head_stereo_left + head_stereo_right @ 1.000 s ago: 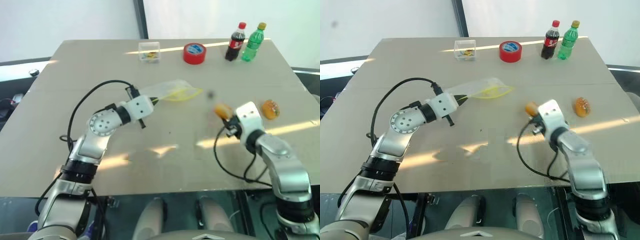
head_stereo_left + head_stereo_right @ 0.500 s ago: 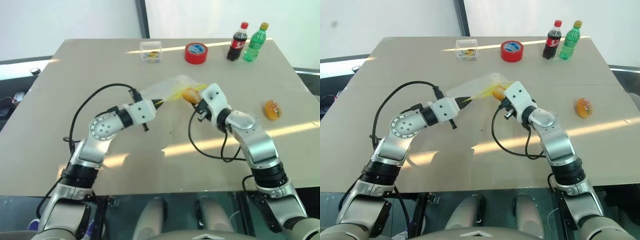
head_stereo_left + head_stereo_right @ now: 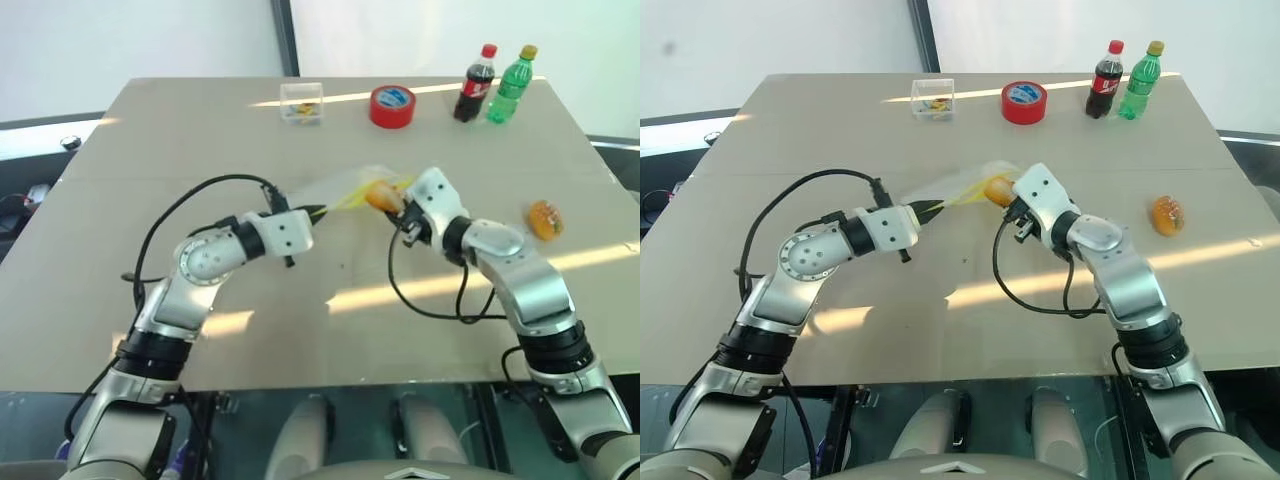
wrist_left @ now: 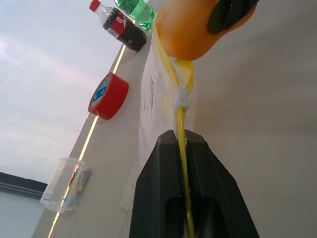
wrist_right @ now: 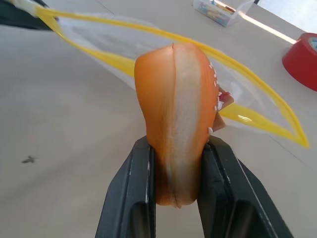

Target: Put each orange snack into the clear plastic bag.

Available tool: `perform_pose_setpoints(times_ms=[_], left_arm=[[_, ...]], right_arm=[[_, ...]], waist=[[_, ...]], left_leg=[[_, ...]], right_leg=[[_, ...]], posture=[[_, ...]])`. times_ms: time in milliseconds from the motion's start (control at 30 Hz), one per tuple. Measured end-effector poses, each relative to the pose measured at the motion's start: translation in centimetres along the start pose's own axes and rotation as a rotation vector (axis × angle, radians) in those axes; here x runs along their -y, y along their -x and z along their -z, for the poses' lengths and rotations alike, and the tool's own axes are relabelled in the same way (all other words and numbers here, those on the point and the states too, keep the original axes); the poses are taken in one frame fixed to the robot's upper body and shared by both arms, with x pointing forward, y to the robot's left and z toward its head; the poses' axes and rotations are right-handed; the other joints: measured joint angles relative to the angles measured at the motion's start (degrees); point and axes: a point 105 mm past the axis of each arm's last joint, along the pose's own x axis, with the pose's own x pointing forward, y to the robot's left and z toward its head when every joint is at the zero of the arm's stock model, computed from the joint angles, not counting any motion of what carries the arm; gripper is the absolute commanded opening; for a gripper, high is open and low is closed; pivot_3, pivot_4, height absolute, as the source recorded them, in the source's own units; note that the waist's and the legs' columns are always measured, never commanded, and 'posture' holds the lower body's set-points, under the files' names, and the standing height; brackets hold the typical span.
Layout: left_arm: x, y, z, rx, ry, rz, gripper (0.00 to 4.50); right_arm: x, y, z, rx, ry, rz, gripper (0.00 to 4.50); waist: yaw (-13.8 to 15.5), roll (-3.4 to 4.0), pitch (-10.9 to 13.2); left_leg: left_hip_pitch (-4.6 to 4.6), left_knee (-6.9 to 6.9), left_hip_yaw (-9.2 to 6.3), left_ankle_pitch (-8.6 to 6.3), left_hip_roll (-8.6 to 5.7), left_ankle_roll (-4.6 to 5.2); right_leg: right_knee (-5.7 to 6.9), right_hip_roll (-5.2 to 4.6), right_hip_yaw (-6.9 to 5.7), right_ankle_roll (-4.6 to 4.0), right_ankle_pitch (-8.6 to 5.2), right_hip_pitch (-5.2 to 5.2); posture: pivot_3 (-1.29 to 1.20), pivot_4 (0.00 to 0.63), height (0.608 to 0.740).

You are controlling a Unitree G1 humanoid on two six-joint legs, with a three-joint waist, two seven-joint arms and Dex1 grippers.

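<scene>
Right gripper (image 5: 174, 163) with orange snack (image 5: 176, 134) at clear plastic bag (image 5: 124, 42) mouth.

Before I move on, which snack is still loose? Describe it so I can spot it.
Start at the two bottles at the table's far right, then come toward the robot along the right edge. The loose snack lies alone there, right of the right tool. Unlike the snack gripped at the bag, nothing touches it.
</scene>
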Motion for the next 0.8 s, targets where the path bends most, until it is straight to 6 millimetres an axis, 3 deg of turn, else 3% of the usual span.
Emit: perform_pose_setpoints(times_ms=[433, 567, 800], left_arm=[[0.9, 0.2, -0.5, 0.038, -0.066, 0.048, 0.0], [1.2, 0.3, -0.5, 0.045, -0.066, 0.054, 0.0], [1.6, 0.2, -1.0, 0.074, -0.106, 0.065, 0.0]], right_arm=[[-0.6, 0.4, 0.4, -0.028, -0.152, -0.073, 1.03], [-0.4, 0.3, 1.0, -0.069, -0.099, -0.055, 1.03], [-0.9, -1.1, 2.8, -0.168, 0.166, -0.035, 1.03]], waist=[[0.0, 0.0, 0.0], [0.0, 0.0, 0.0], [0.0, 0.0, 0.0]], left_leg=[[0.0, 0.0, 0.0, 0.0, 0.01, 0.0], [0.0, 0.0, 0.0, 0.0, 0.01, 0.0], [-0.02, 0.0, 0.02, 0.0, 0.01, 0.0]], right_leg=[[-0.01, -0.01, 0.0, 0.0, 0.0, 0.0], [0.0, -0.01, 0.0, 0.0, 0.0, 0.0], [-0.01, -0.01, 0.0, 0.0, 0.0, -0.02]], posture=[[0.0, 0.15, 0.74], [0.0, 0.15, 0.74], [0.0, 0.15, 0.74]])
